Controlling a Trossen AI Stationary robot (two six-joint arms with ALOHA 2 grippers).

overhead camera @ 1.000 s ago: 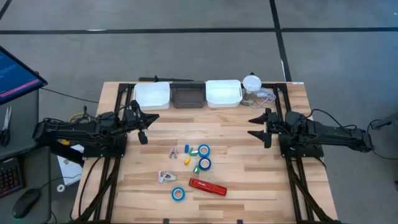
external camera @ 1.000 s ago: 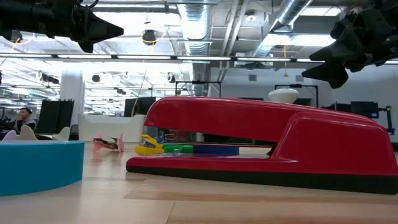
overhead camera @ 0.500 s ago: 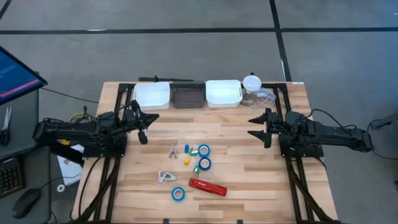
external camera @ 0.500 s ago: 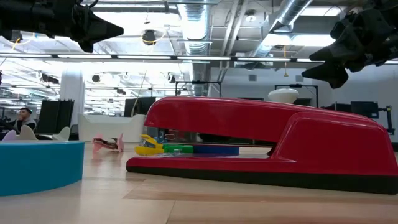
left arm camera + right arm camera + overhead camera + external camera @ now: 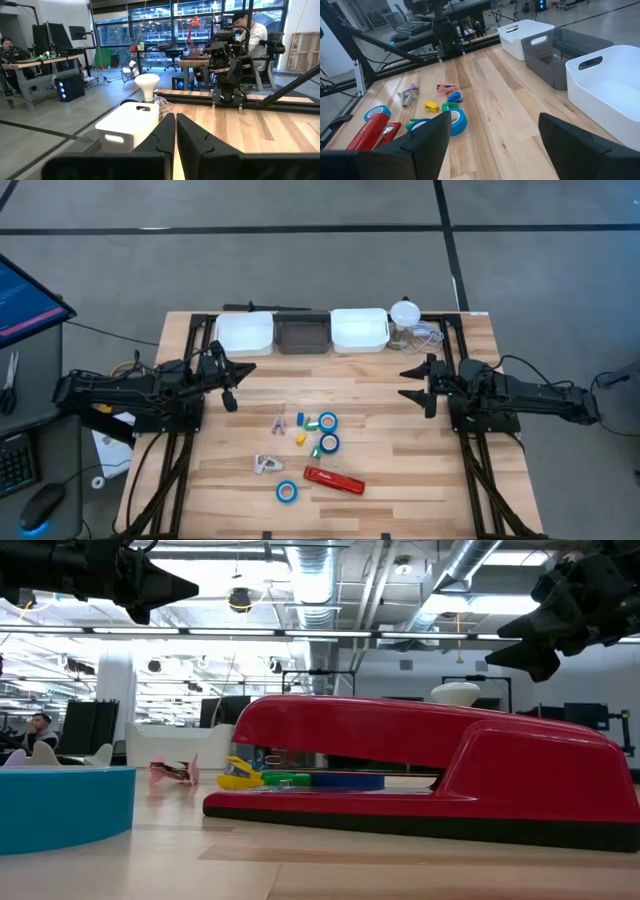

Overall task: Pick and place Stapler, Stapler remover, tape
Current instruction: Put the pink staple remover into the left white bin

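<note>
Pincers first: left pincer (image 5: 232,385) pinched narrow, fingers (image 5: 165,131) practically touching in the left wrist view, holding nothing, hanging above the tabletop (image 5: 420,470) on the left side near the white bin (image 5: 244,332). Right pincer (image 5: 413,383) spread wide and empty too, hovering over the right side, pointed at the middle clutter.

Moving outward: stapler (image 5: 333,479) lying flat near the front edge, red and long, well apart from both pincers. One tape roll (image 5: 287,491) just beside its left end, two more tape rolls (image 5: 328,421) (image 5: 329,443) stacked-ish in the middle group with the tiny yellow, green and blue bits around them. Greyish stapler remover (image 5: 266,464) probably the thing left of the stapler, hard to say for sure. Three bins along the back: white, grey bin (image 5: 302,335), white again (image 5: 359,329), all looking empty from above.

Step-wise, looks like square one: nothing picked, nothing binned. Next move probably calls for lowering the wide right pincer over the stapler across its narrow width, or opening the left one first for the remover.

Hard to make out: pink thing (image 5: 279,422) near the middle, maybe a clip. Low view mostly blocked by the stapler's side, with only a slice of a tape roll at the left edge.
</note>
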